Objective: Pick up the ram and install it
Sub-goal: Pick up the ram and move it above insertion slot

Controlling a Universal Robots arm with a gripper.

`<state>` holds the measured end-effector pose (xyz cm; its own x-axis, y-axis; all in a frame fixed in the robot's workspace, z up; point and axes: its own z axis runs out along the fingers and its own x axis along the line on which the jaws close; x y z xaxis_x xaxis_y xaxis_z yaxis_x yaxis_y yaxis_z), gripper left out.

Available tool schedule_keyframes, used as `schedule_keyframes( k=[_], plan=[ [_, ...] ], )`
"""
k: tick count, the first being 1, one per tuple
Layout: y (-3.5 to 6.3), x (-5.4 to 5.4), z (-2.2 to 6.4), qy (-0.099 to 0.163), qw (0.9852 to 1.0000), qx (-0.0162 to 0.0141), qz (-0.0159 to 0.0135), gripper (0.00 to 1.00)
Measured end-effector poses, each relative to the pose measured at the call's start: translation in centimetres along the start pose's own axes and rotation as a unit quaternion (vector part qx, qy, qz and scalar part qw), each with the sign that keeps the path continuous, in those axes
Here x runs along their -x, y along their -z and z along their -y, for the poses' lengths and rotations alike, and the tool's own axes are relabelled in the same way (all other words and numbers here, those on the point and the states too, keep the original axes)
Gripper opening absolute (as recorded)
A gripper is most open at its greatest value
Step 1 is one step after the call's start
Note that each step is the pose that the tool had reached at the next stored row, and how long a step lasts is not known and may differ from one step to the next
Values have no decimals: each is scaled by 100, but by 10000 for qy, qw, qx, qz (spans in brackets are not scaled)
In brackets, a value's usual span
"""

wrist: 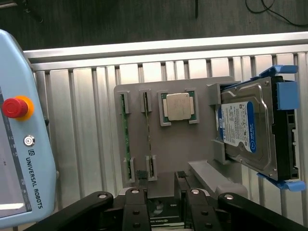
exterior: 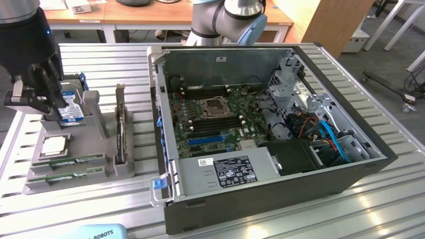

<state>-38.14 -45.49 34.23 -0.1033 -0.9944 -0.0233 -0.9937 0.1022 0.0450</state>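
Ram stick [exterior: 71, 161], a long, narrow green circuit board with small black chips and a white label, stands on its long edge between end clips in the grey moulded holder tray [exterior: 40, 188]. Its twin [exterior: 66, 175] sits in the slot just beside it. You can judge that this upright seating leaves each top edge free for a pinch from above; in the wrist view both boards read as thin green lines. Near them on the same tray sits the square silver processor chip [exterior: 54, 144], and beyond it the blue-labelled silver hard drive [exterior: 69, 108] leans in its bracket. Your black gripper [exterior: 40, 102] hangs high above the tray, jaws apart and holding nothing, clear of both sticks. The tray rests on the slatted aluminium bench [exterior: 99, 55] beside the open black computer case [exterior: 299, 194], whose green motherboard [exterior: 226, 119] lies face-up, presumably so its slots can be reached from above.
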Motion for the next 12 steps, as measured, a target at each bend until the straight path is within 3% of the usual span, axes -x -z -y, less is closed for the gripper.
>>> schedule_keyframes(
  k=[12],
  plan=[
    [4, -132, 14, 0, 10000, 0, 0, 35]
  ],
)
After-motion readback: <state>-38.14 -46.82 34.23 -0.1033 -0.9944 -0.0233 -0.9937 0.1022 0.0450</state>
